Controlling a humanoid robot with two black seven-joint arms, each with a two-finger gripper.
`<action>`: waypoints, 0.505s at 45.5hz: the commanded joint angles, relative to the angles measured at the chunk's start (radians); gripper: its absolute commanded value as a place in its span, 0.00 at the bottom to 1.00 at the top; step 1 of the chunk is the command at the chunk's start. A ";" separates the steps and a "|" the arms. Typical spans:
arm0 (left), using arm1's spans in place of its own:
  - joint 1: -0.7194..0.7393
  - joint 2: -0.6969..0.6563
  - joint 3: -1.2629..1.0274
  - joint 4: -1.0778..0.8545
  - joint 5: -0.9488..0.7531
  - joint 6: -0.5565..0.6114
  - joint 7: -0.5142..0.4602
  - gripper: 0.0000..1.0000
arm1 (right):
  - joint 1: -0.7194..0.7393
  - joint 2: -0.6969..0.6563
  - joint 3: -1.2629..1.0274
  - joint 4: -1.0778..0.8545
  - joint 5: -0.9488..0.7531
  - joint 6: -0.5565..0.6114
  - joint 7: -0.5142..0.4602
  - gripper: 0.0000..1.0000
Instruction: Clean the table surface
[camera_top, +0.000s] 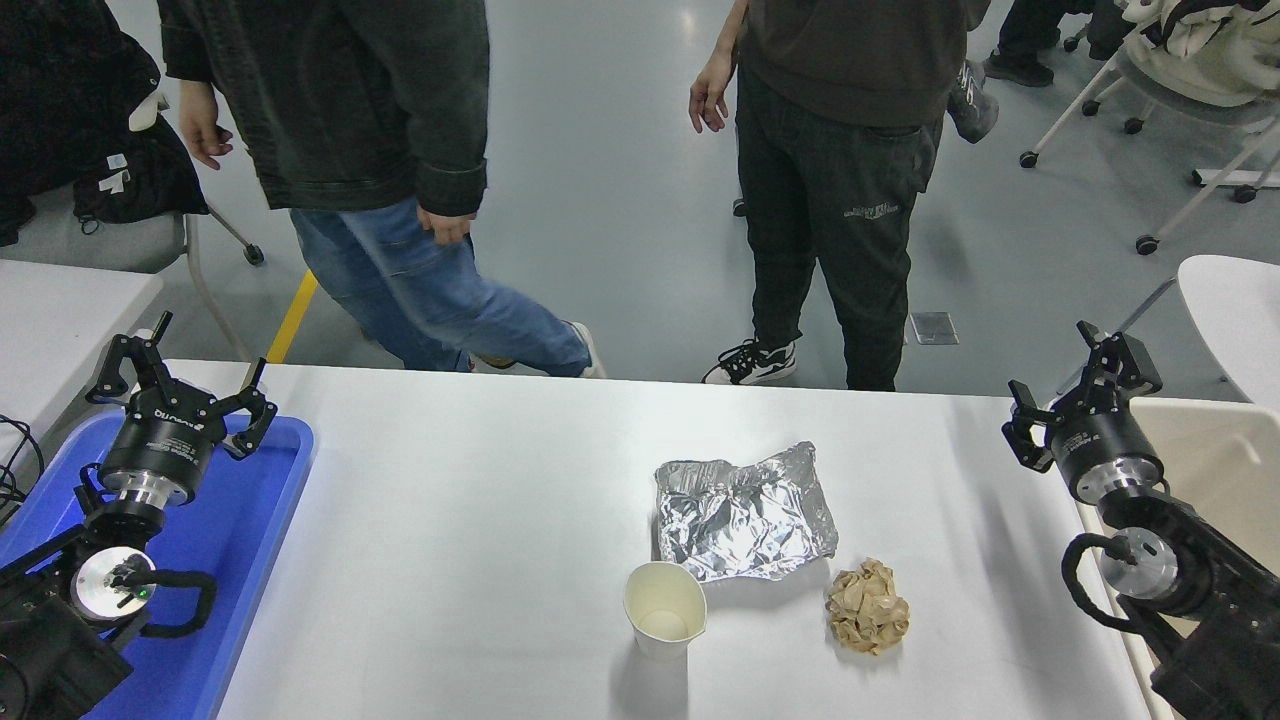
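The white table surface (470, 500) fills the lower half of the head view. On it lie a crumpled sheet of silver foil (745, 512), an upright white paper cup (665, 608) just in front of the foil, and a crumpled brown paper ball (867, 606) to the cup's right. My right gripper (1085, 385) hovers open over the table's right edge, well right of the foil. At the lower left my left gripper (180, 385) stands open above the blue tray, holding nothing.
A blue plastic tray (250, 540) lies at the table's left end. A beige bin (1225, 460) stands beside the right edge. Two people stand at the far side, with wheeled chairs behind them. A smaller white tabletop (60, 320) shows at the left.
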 joint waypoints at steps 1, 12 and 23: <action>0.000 -0.002 -0.002 0.000 0.000 0.000 0.000 1.00 | 0.009 0.007 -0.001 0.002 0.000 -0.002 0.001 0.99; 0.000 0.000 -0.002 0.000 0.000 0.000 0.000 1.00 | 0.007 0.009 -0.001 0.002 0.000 -0.002 0.001 0.99; 0.000 0.000 0.000 0.000 0.000 0.000 0.000 1.00 | 0.009 0.009 0.001 0.000 0.000 0.001 0.000 0.99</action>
